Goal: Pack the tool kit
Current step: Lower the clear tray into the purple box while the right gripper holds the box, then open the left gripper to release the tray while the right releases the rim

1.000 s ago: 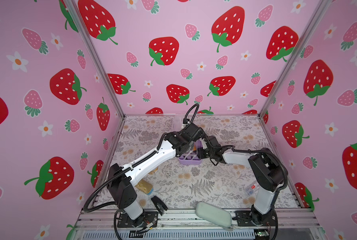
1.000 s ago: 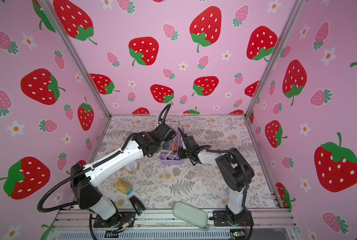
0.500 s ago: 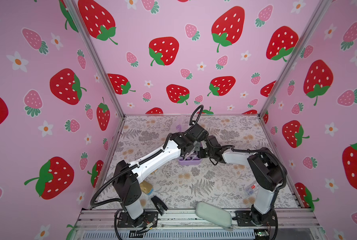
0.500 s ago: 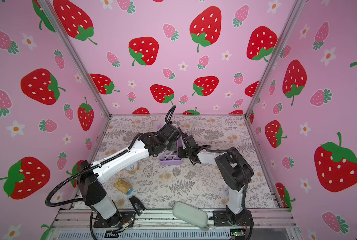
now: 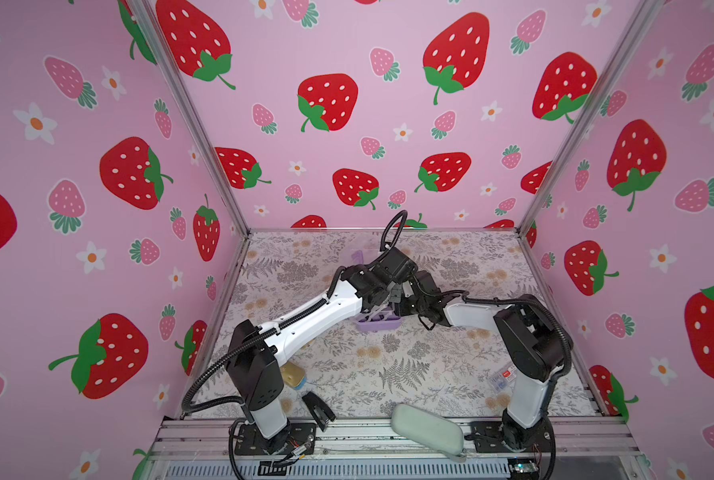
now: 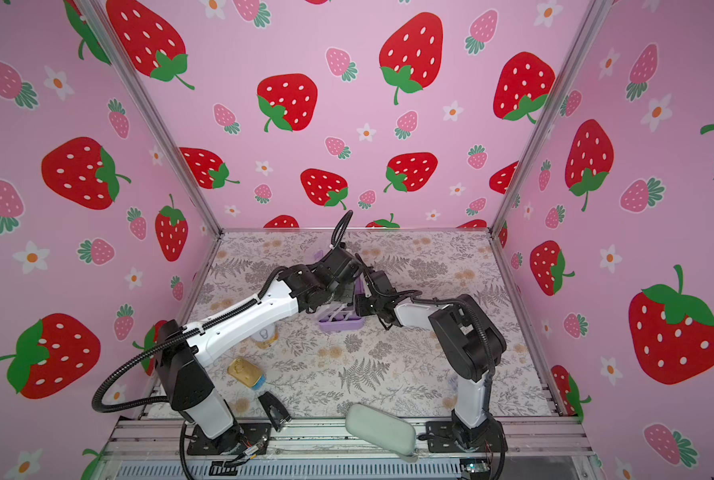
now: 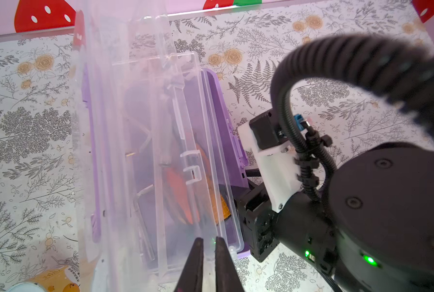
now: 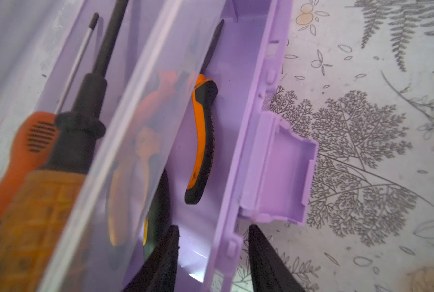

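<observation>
We find the tool kit [image 5: 378, 323] mid-table on the floral cloth [image 5: 388, 374], toward the back, between the two arms in both top views: a small oblong case, opaque lilac base, glossy clear plastic above. From the left, the left gripper [image 7: 209, 241] reaches over it, thin black fingers nearly together, pinched on a clear plastic edge of the kit; tray or lid, we cannot tell. Through that plastic we make out bent steel hex keys [image 7: 141, 220] and blurred orange handles. The clear tray [image 8: 135, 113] lies tilted over the base and carries screwdrivers [image 8: 79, 126]: ribbed orange and black grips, slim steel shafts. Beneath it, on the smooth lilac floor, pliers [image 8: 202, 141] with a curved orange-and-black handle. A boxy lilac latch [image 8: 279, 172] folds outward from the right-hand long wall. At the right, the right gripper [image 8: 213, 227] has its fingers apart, astride that wall; whether they press it we cannot tell.
</observation>
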